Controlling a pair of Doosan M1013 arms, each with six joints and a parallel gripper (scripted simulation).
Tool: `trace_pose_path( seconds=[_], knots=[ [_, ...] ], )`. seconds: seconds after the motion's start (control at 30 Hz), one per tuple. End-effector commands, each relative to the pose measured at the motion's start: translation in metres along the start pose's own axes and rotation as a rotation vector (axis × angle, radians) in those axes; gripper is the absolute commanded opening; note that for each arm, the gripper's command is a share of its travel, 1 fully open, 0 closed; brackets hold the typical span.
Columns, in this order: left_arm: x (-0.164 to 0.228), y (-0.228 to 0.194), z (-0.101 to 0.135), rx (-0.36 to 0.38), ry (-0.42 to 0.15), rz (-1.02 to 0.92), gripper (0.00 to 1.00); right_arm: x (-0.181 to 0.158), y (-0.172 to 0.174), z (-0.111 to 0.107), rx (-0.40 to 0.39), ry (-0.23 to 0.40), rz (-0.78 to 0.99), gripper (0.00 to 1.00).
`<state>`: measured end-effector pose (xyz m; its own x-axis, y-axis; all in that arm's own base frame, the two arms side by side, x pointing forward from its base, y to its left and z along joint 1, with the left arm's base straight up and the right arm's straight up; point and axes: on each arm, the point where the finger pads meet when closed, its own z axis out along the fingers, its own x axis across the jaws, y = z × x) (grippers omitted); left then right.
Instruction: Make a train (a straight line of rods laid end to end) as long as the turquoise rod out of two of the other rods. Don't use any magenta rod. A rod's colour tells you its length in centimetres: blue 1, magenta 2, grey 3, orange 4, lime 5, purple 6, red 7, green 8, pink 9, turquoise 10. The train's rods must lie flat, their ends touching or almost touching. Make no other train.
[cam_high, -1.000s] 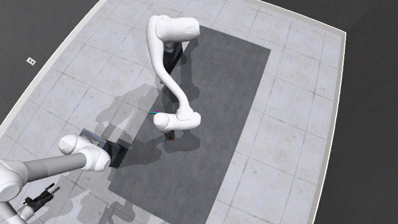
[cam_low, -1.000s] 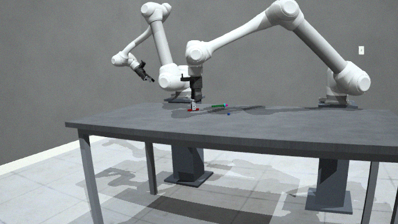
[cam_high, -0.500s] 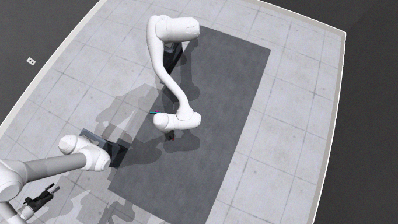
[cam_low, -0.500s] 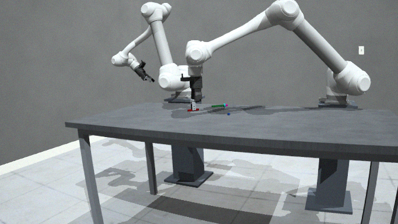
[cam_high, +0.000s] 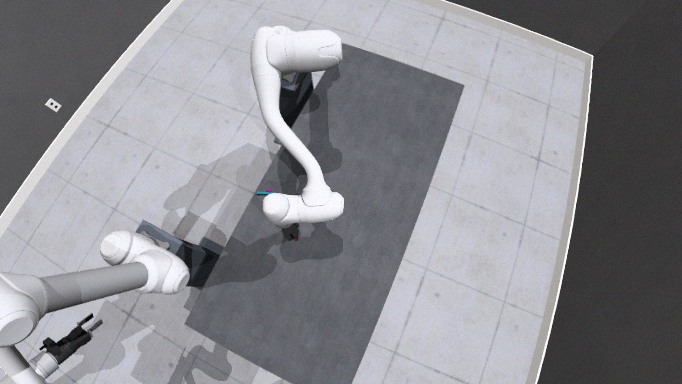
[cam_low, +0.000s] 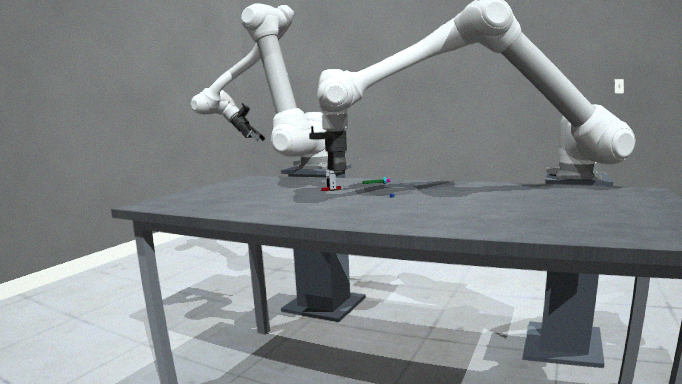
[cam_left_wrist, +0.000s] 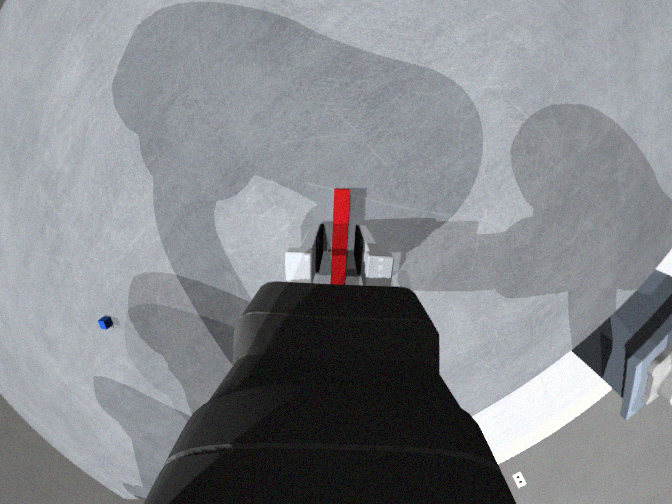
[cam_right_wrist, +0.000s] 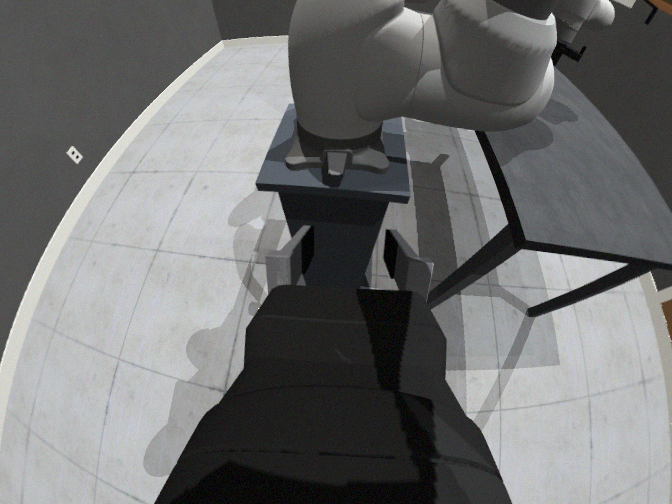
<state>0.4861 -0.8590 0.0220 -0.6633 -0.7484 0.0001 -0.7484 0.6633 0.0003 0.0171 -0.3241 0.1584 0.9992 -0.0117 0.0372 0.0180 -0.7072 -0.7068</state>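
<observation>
Table (cam_high: 385, 150) (cam_low: 450, 220) (cam_left_wrist: 70, 217) (cam_right_wrist: 586, 162), dark grey and rectangular, is shown as the common support for the rods. The right arm (cam_high: 95, 285) (cam_low: 277, 70) (cam_right_wrist: 352, 70) is seen folded back beyond the table's edge, while the left arm (cam_high: 287, 135) (cam_low: 410, 65) (cam_right_wrist: 586, 21) is extended over the top.

The left gripper (cam_high: 295, 238) (cam_low: 331, 187) (cam_left_wrist: 339, 239) (cam_right_wrist: 567, 51) is pointed downward and partly open; its fingers are placed astride the red rod, with a gap seen on each side. The right gripper (cam_high: 97, 320) (cam_low: 259, 136) (cam_right_wrist: 349, 242) is wide open and empty, held off the table toward 8 o'clock from the left gripper in the top view.

The turquoise rod (cam_high: 262, 193) (cam_low: 385, 180) is located toward 11 o'clock from the left gripper in the top view, partly hidden by the arm. The green rod (cam_low: 372, 181) is found toward 3 o'clock from the red rod in the exterior view, its far end beside the turquoise one; whether they touch cannot be told. The red rod (cam_high: 297, 239) (cam_low: 325, 189) (cam_left_wrist: 341, 208) is aligned 12 to 6 o'clock in the left wrist view. The magenta rod (cam_high: 269, 191) (cam_low: 389, 180) is seen just beside the turquoise rod. The blue rod (cam_low: 392, 195) (cam_left_wrist: 105, 322) is set well apart, toward 8 o'clock from the red rod in the left wrist view.
</observation>
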Motion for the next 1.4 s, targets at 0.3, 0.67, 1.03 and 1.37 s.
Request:
trace_pose_path(
  seconds=[0.3,0.67,1.03,1.37],
  knots=[
    [0.0,-0.001,-0.01,0.002,0.0,0.0,0.54,0.0,0.0,0.0,-0.001,0.0,0.0,1.0],
    [0.0,-0.001,-0.064,0.002,0.0,0.0,0.54,0.0,0.0,0.0,-0.001,0.0,0.0,1.0],
    [0.0,0.0,-0.091,0.002,0.0,0.0,0.54,0.0,0.0,0.0,-0.001,0.0,0.0,1.0],
    [0.0,0.0,-0.092,0.002,0.0,0.0,1.0,0.0,0.0,0.0,-0.001,0.0,0.0,1.0]
  ],
)
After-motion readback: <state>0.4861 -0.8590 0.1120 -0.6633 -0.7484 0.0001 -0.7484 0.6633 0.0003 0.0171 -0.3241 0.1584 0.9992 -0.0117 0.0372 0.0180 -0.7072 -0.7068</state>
